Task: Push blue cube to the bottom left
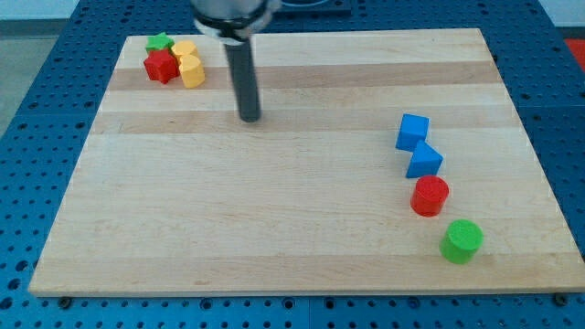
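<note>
Item 1, my tip (249,117): the lower end of a straight dark rod, set down on the upper middle of the wooden board (274,228). No jaws are fitted to the rod, so no open or closed state can be recorded. No block is touched by it.

Item 2, blue cube (412,131): placed well apart from the tip, toward the view's right and only slightly lower. It lies near the board's right side.

Item 3, blue triangular block (424,162): found just below the cube, touching it or nearly so; contact cannot be told for certain.

Item 4, red cylinder (430,196): set just beneath the triangular block, farther from the tip toward the lower right.

Item 5, green cylinder (462,241): the farthest piece from the tip, lower right, slightly apart from the red cylinder.

Item 6, cluster at the view's upper left of the tip, near the board's top left corner: a green star-shaped block (160,42), a red star-shaped block (161,66) below it, and two yellow blocks (189,62) beside these on the side nearer the tip, their shapes not clearly made out. The pieces are packed against one another.

Item 7, blue perforated surface (37,110): seen around the board on all sides.
</note>
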